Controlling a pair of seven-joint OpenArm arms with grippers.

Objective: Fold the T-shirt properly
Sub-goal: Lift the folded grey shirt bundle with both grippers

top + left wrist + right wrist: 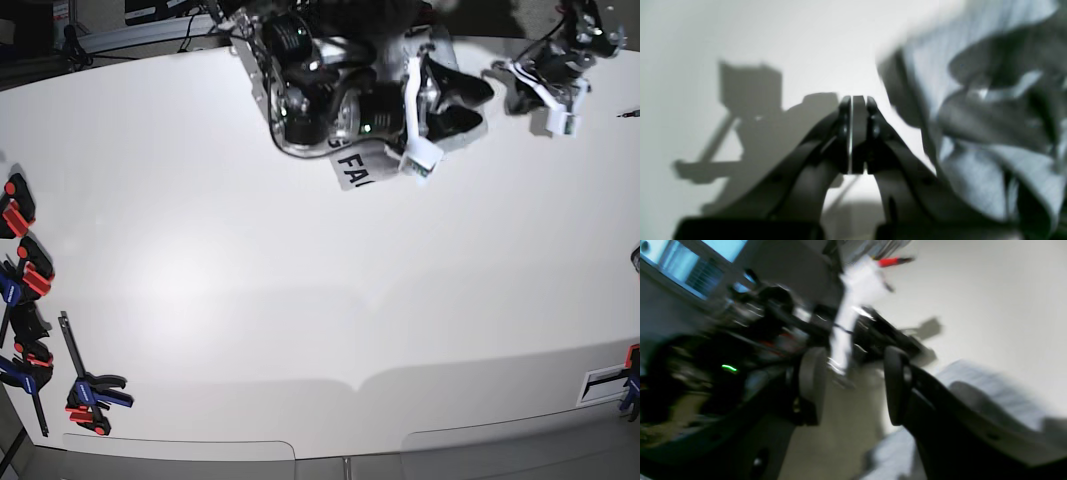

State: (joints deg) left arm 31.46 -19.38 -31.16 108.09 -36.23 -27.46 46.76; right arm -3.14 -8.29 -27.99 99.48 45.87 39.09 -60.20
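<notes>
The grey T-shirt [990,110] lies bunched and creased to the right of my left gripper [852,133]. That gripper's pads are pressed together with no cloth between them. My right gripper [853,383] is open and empty, and folds of the T-shirt [993,390] lie below and to its right. In the base view a corner of the T-shirt [352,168] with black lettering and more of its grey cloth show from under the arms at the table's far edge. There the right gripper [455,105] is beside it and the left gripper [535,85] is further right. Both wrist views are blurred.
The white table [300,300] stretches wide in front of the arms. Red-and-blue clamps lie at its left edge [90,395] and one at its right edge [630,385]. The other arm with its white bracket [853,306] shows beyond my right gripper.
</notes>
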